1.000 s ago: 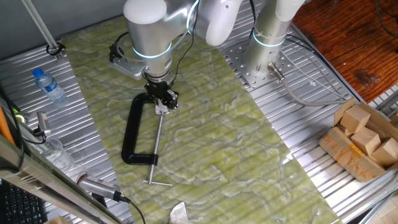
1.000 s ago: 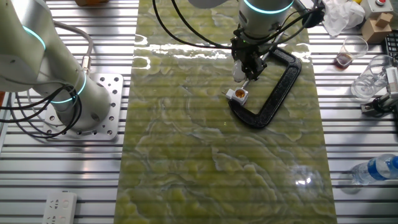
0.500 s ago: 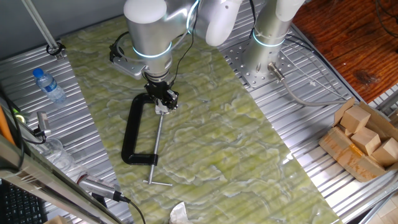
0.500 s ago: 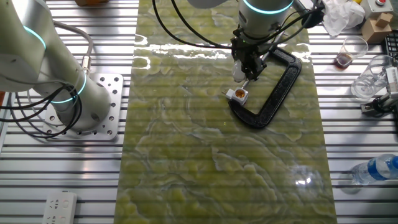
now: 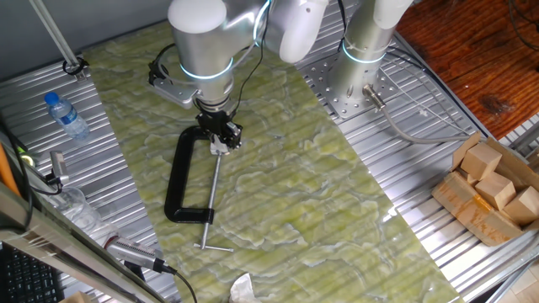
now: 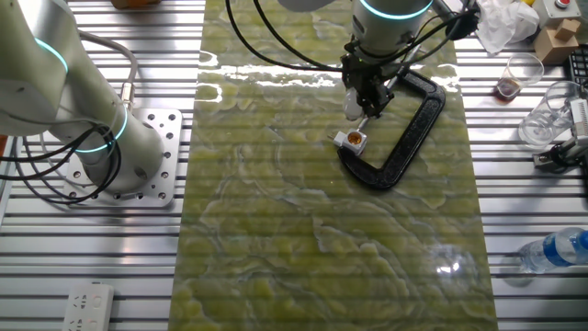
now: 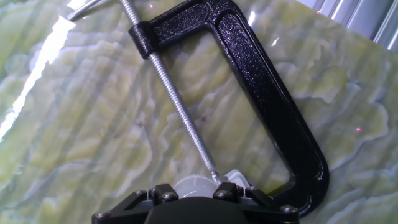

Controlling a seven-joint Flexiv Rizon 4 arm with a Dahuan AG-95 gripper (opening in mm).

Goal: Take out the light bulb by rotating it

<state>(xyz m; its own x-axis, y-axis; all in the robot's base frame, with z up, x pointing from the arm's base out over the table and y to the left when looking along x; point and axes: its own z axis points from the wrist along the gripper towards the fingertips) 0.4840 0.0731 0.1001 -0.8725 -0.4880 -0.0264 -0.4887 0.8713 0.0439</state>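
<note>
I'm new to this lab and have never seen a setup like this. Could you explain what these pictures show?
This is a silver-white robot arm working at a table. Two pictures come from fixed cameras on different sides of the table. The third comes from a camera on the hand, looking along its fingers. On the green marbled mat lies a black metal C-clamp, with a small white square socket piece in its opening. The end effector appears shut on a small white frosted light bulb, close to the socket. A clear plastic bottle with a blue cap lies off the mat.
</note>
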